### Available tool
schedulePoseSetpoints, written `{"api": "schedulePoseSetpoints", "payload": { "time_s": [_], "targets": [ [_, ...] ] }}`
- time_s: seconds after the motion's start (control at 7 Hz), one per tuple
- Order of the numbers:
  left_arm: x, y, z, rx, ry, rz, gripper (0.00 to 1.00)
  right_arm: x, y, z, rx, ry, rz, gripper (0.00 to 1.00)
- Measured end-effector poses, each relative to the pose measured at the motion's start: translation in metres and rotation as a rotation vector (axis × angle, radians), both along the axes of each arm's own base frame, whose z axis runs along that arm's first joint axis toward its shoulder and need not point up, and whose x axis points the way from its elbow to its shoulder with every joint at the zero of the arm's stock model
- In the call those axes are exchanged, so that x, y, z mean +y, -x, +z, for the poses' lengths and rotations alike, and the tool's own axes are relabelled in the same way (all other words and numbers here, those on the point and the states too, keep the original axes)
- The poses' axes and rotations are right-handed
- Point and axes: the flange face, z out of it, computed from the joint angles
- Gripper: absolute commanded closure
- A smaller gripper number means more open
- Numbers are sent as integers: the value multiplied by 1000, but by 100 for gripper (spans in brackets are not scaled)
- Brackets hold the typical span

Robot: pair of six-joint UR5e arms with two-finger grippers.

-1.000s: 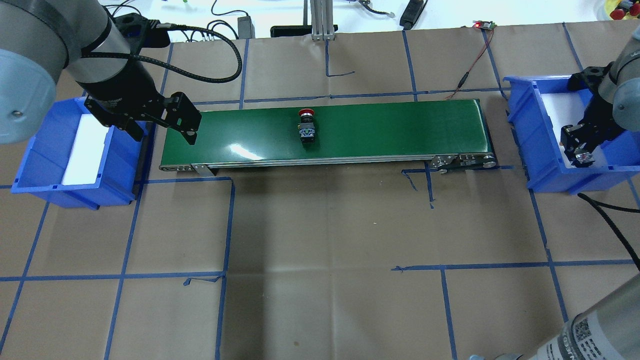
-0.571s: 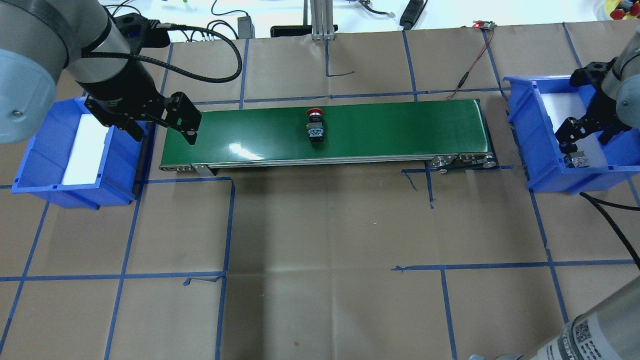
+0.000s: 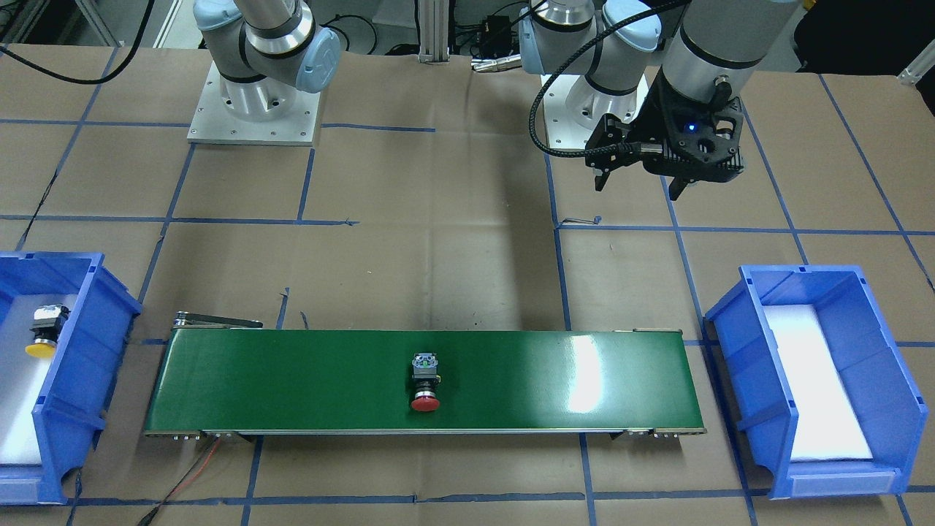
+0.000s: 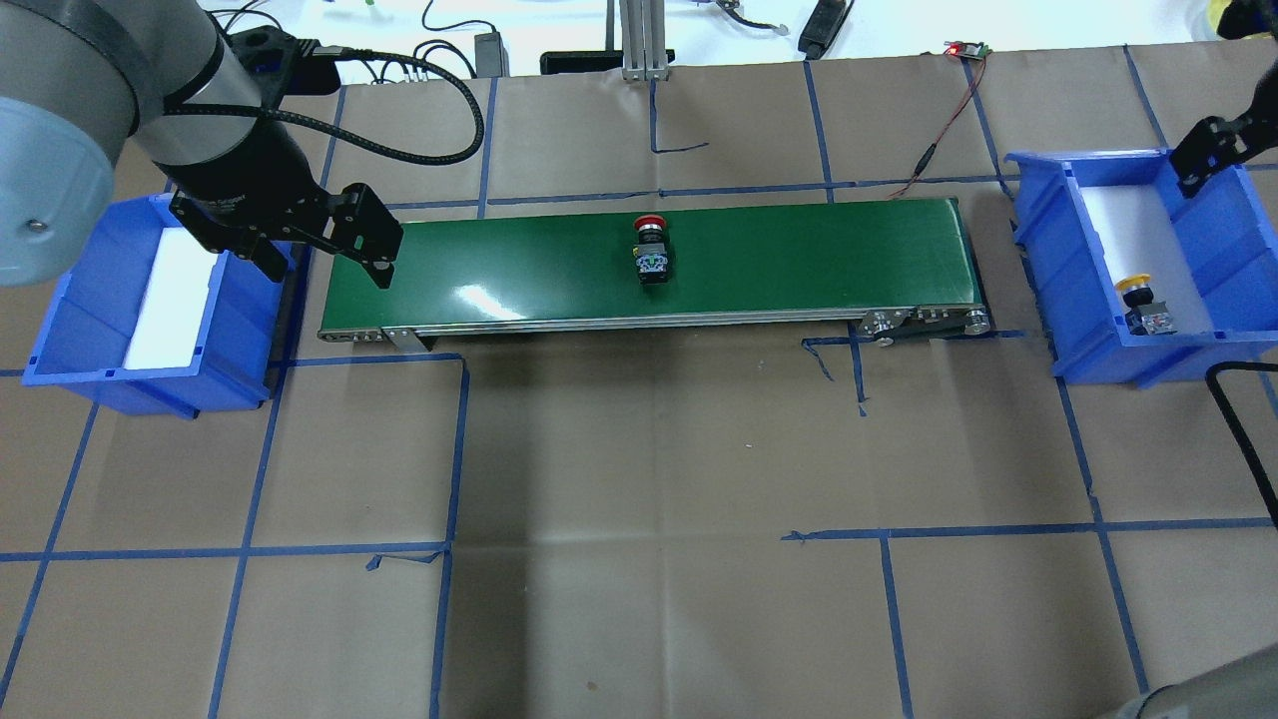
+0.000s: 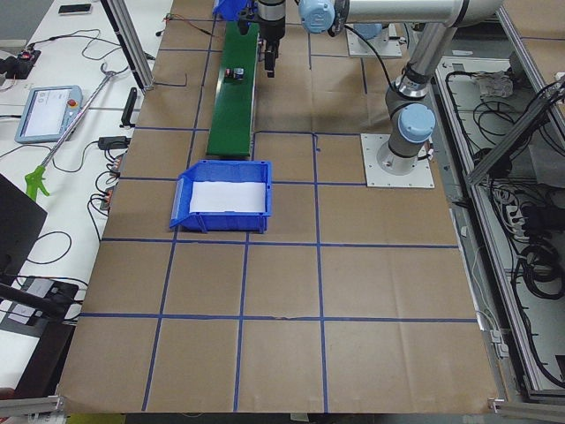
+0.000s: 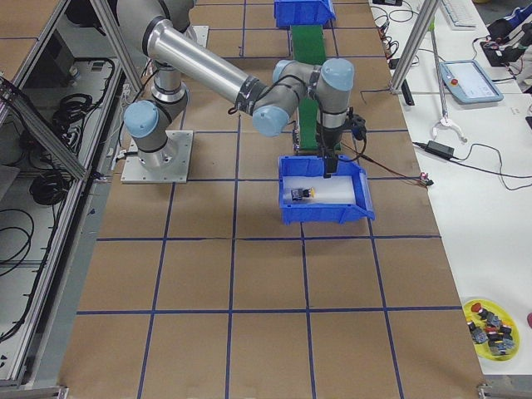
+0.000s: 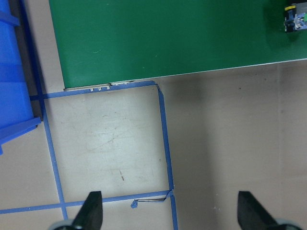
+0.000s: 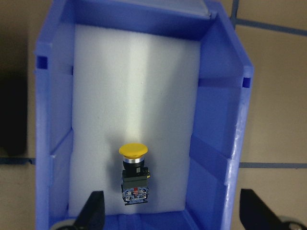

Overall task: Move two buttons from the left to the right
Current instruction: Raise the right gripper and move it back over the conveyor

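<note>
The red button [image 4: 653, 250] lies on its side mid-belt on the green conveyor [image 4: 799, 250]; it also shows in the front view [image 3: 425, 383] and at the top right edge of the left wrist view [image 7: 297, 17]. The yellow button [image 4: 1146, 305] lies on white foam in the right blue bin [image 4: 1048, 260], also seen in the right wrist view [image 8: 133, 175]. My left gripper [image 4: 324, 268] hangs open and empty over the paper in front of the belt's left end. My right gripper [image 8: 172, 215] is open and empty, high above the right bin; one finger [image 4: 1198, 160] shows overhead.
The left blue bin [image 4: 60, 320] holds only white foam. A red wire [image 4: 939, 140] runs behind the belt's right end. Blue tape lines grid the brown paper table. Cables and an aluminium post [image 4: 639, 40] stand at the far edge.
My right gripper let go of the yellow button in the right bin and rose away from it. The red button moved to the right along the belt. The left arm has not moved.
</note>
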Motion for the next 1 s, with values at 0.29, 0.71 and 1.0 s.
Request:
{"api": "schedulePoseSetpoints", "payload": {
  "time_s": [0.29, 0.71, 1.0],
  "targets": [
    [0, 0, 0, 0, 0, 1, 0, -16, -76, 37, -137, 107, -40, 1],
    [0, 0, 0, 0, 0, 0, 0, 2, -208, 51, -306, 54, -179, 1],
    [0, 0, 0, 0, 0, 0, 0, 14, -261, 49, -302, 31, -194, 1]
  ]
}}
